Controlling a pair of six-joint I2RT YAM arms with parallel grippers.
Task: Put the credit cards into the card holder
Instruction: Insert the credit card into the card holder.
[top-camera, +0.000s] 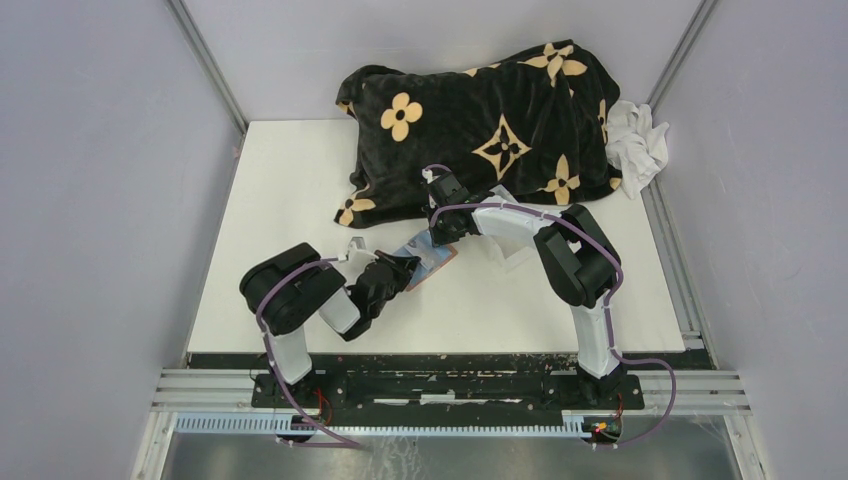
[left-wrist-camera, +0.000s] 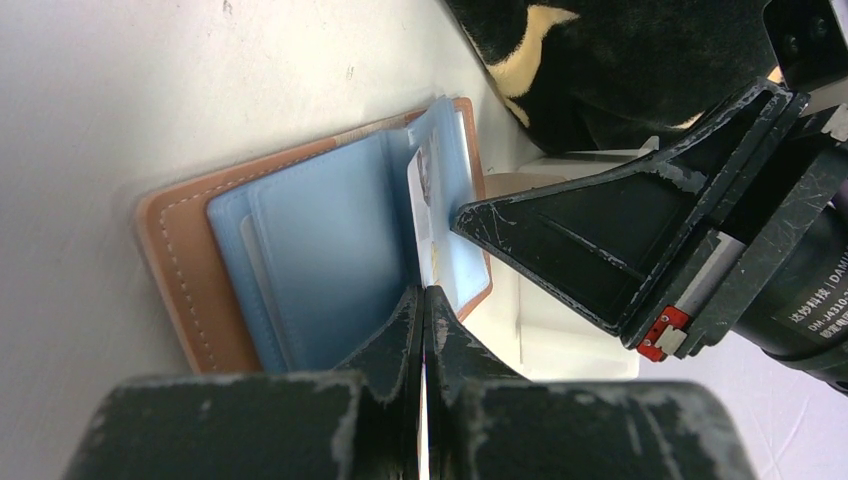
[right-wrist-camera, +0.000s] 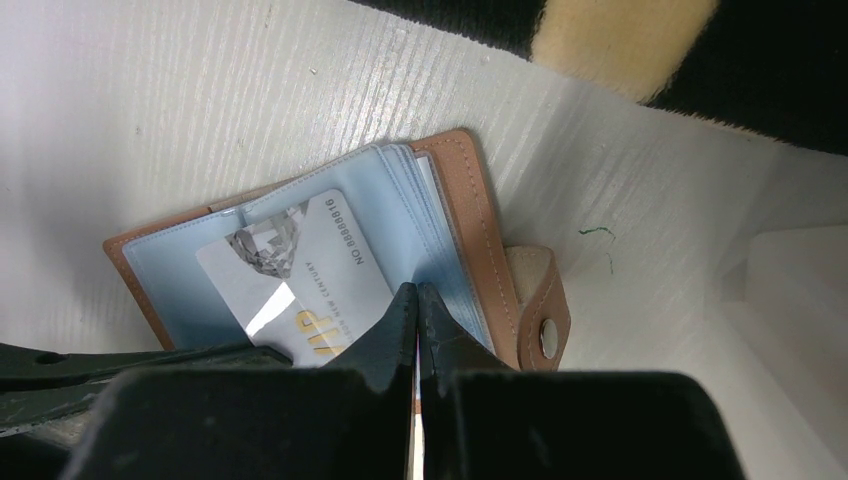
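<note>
**Card at open holder, both grippers pressed closed**

- Card holder (right-wrist-camera: 480, 215): lies open and flat on the white table (top-camera: 300, 200), near the middle, just in front of the black blanket (top-camera: 480, 110) with tan flower motifs. Tan leather shell with stitched edge, pale blue sleeves inside. Snap tab (right-wrist-camera: 540, 305) sticks out on one side.
- Left gripper (left-wrist-camera: 424, 300): fingers pressed together, pinching one credit card (right-wrist-camera: 310, 270) by its near edge. In the left wrist view the card is seen edge-on, a thin pale line running from the fingertips up to the sleeves.
- Card: white-silver, diamond picture, gold lettering and a printed number. Its far end lies over the blue sleeve page on one half of the holder. Cannot tell whether that end is inside a pocket or only lying on it.
- Right gripper (right-wrist-camera: 417, 292): fingers pressed together, tip touching the stack of sleeves near its outer edge, on the snap tab side. Whether a sleeve leaf is caught between them cannot be told.
- The two grippers meet over the holder from opposite sides, close together.
- Pale plastic tray (left-wrist-camera: 570, 340) just beside the holder, on the right gripper's side.
- White cloth (top-camera: 640, 140) bunched at the blanket's far right end.
</note>
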